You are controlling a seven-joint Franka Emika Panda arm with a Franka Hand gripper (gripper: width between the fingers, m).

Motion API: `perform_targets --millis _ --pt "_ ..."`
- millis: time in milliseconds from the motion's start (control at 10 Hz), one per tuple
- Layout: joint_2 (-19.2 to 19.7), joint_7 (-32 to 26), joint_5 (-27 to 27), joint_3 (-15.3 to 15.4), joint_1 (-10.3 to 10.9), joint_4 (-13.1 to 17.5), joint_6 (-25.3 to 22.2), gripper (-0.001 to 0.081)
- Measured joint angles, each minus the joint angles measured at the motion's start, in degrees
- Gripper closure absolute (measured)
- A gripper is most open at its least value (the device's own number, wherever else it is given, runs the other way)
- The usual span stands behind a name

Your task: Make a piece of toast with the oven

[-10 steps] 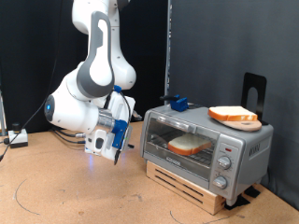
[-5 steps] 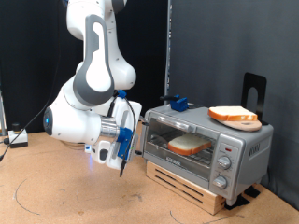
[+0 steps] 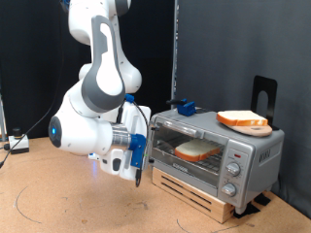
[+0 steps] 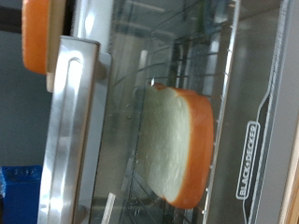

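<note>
Since a second ago the arm has swung toward the oven (image 3: 216, 152), so the gripper (image 3: 139, 167) now sits just beside the door's left edge in the exterior view. Its fingers stand fully open, and nothing is seen in them. From the hand, the toast (image 4: 176, 145) lies straight ahead behind the closed glass door, flat on the rack. The door handle (image 4: 64, 140) runs across the door's top edge. A second slice (image 3: 243, 120) rests on the oven's roof. Beneath is a brown table (image 3: 58, 209), behind it a dark curtain.
</note>
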Motion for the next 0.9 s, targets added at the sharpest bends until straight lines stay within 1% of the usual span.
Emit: perform_targets --millis 200,300,400,500,700,900 --pt "4.7 1.28 0.2 0.38 0.39 4.64 -0.48 -0.0001" --pt "4.69 1.28 0.2 0.38 0.39 4.59 -0.48 -0.0001" --pt "5.12 1.28 1.75 0.52 0.48 4.9 0.84 -0.0001" --pt "6.27 1.77 2.73 0.73 0.77 6.0 2.25 -0.0001" --pt "9.95 2.87 2.57 0.83 1.82 10.21 2.89 -0.0001" --pt "14.36 4.78 0.96 0.83 3.19 15.54 2.01 -0.0001"
